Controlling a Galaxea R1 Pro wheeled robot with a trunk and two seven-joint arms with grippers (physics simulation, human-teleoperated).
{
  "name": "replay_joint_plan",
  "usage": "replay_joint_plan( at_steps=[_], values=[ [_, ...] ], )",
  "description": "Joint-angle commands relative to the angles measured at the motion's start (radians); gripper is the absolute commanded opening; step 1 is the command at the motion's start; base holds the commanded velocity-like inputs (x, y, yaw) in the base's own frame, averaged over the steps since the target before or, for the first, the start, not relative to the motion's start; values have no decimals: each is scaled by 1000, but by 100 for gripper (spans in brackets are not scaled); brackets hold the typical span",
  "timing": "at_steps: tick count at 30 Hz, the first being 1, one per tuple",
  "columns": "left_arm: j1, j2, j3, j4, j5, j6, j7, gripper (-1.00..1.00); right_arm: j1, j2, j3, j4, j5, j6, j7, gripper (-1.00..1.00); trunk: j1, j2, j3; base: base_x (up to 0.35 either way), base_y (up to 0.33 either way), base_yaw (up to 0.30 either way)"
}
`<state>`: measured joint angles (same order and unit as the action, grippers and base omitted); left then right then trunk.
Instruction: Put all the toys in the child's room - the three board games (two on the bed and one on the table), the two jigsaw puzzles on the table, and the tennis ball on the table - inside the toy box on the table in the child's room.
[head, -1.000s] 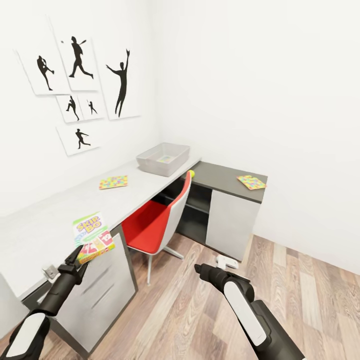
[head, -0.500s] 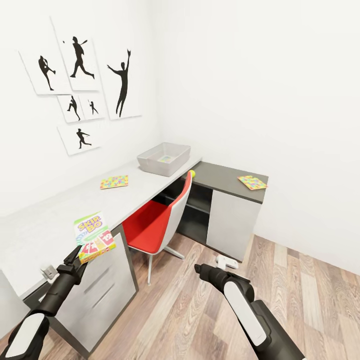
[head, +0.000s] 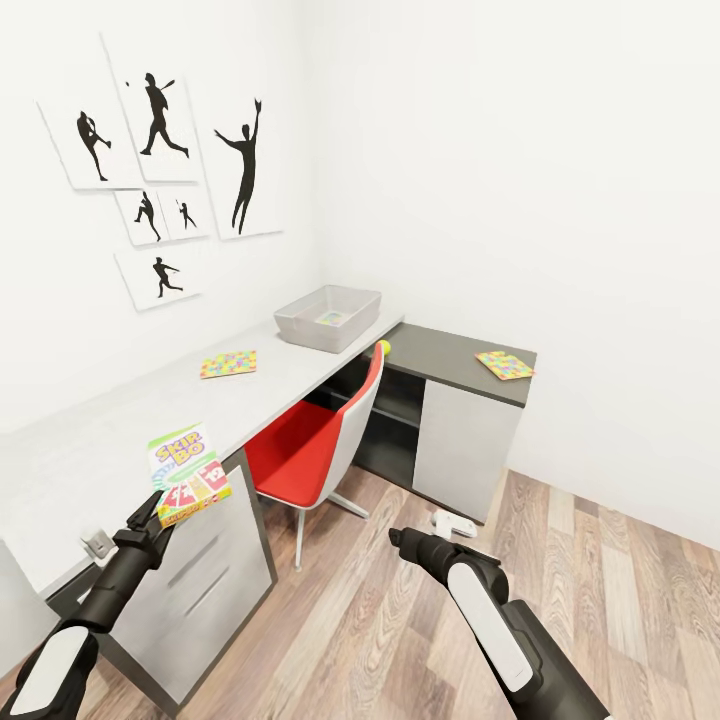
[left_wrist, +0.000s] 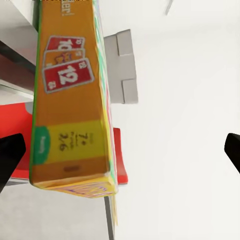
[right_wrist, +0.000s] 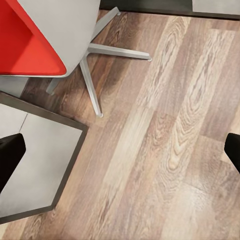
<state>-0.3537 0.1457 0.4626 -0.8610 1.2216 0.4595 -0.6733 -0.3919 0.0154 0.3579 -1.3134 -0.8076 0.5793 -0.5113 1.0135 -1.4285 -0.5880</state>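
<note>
Nothing has moved in half a second; robot paused. Table (head: 120, 420) left of frame, toy box (head: 328, 318) upper centre, far. Left gripper (head: 150, 522) open at board game (head: 187, 474) lower left, delivery pending. Right gripper (head: 400, 540) spread, empty.

Head view looks forward and down from high up over the counter (head: 300, 375) corner, both arms low in frame. Left wrist view sits very close to a card box (left_wrist: 70, 100). Right wrist view faces straight down at the floor (right_wrist: 165, 150) (red chair (right_wrist: 30, 40) shared with head view).
</note>
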Motion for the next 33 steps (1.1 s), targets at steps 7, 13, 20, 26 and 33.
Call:
replay_joint_plan(
  at_steps=[7,13,20,26,33],
  values=[
    [-1,0,-1,0,7,7,-11,100,-1,0,4,-1,-10,1,-10,100,0,-1,-1,0,0,0],
    [-1,0,-1,0,8,7,-8,100,-1,0,21,-1,-9,1,-10,100,0,-1,-1,0,0,0],
    [-1,0,-4,0,0,7,-2,100,-1,0,26,-1,-8,0,-10,100,0,-1,-1,0,0,0],
    [-1,0,-5,0,-1,9,-2,100,-1,0,27,-1,-8,0,-10,100,0,-1,-1,0,0,0],
    [-1,0,-4,0,5,12,-5,100,-1,0,27,-1,-8,0,-10,100,0,-1,-1,0,0,0]
  ],
)
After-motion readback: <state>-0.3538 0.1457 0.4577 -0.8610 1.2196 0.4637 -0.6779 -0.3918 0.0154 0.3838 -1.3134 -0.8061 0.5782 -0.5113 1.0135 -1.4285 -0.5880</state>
